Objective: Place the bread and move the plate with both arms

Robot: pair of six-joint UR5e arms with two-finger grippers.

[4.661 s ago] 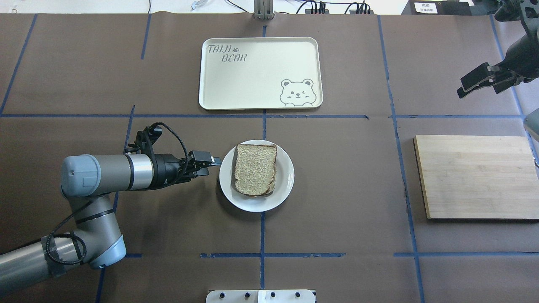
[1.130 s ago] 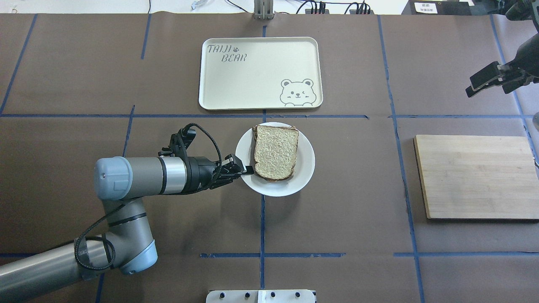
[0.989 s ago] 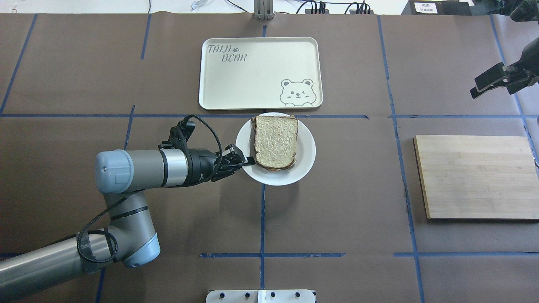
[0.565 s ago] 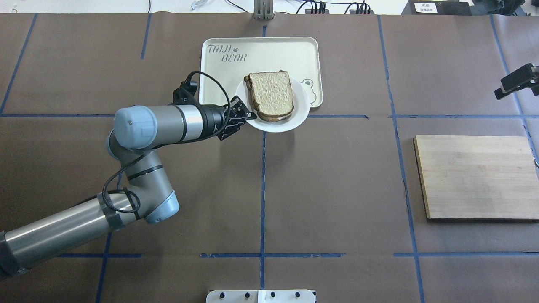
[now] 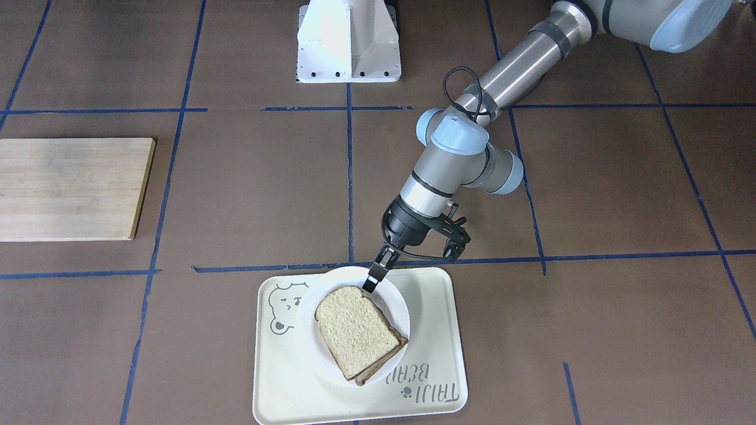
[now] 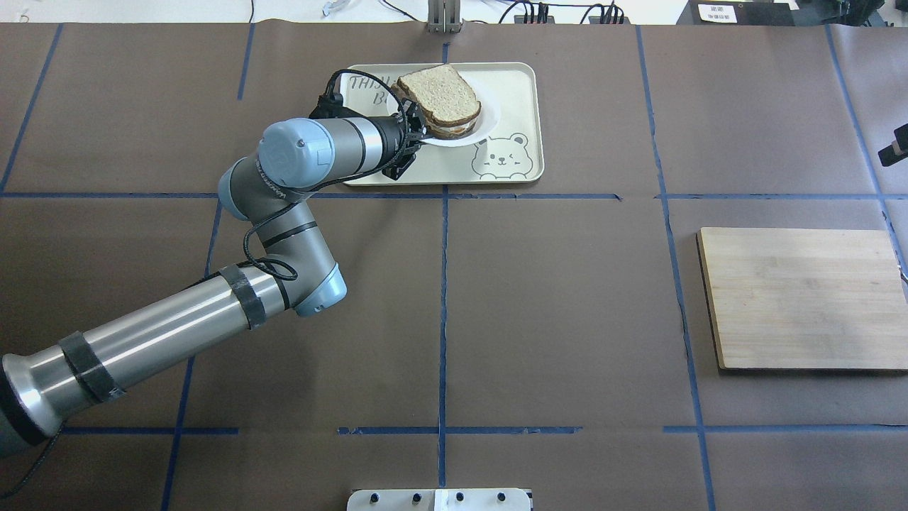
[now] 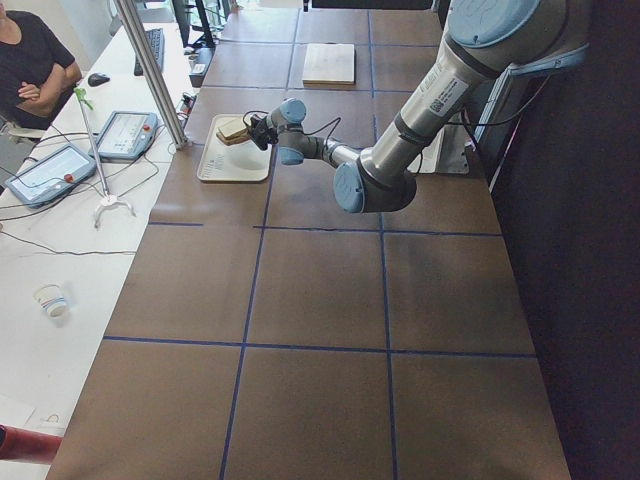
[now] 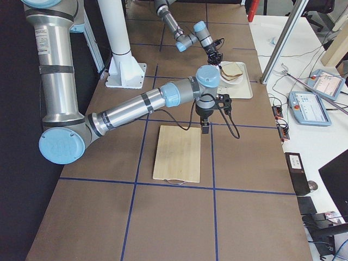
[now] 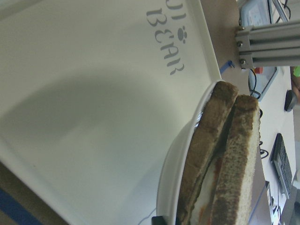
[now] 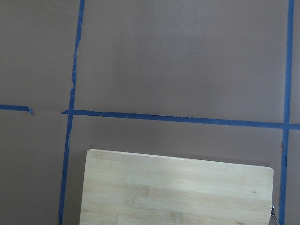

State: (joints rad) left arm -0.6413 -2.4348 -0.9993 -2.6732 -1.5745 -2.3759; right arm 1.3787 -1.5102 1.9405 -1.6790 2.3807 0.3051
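Left end effector (image 5: 372,283) clamped on the robot-side rim of the plate (image 5: 333,283), gripping at the edge to avoid touching the bread (image 5: 354,333) on it. Plate over the tray (image 5: 437,330) at the middle of the counter's far edge, likely not yet set down: shadow beneath. Right end effector (image 8: 205,128) near the cutting board (image 8: 176,155) by the counter's right edge, clear of the transfer; grip state impossible to tell.

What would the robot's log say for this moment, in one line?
left tool: shut on plate rim | bread: on plate, over tray | right tool: by wooden board
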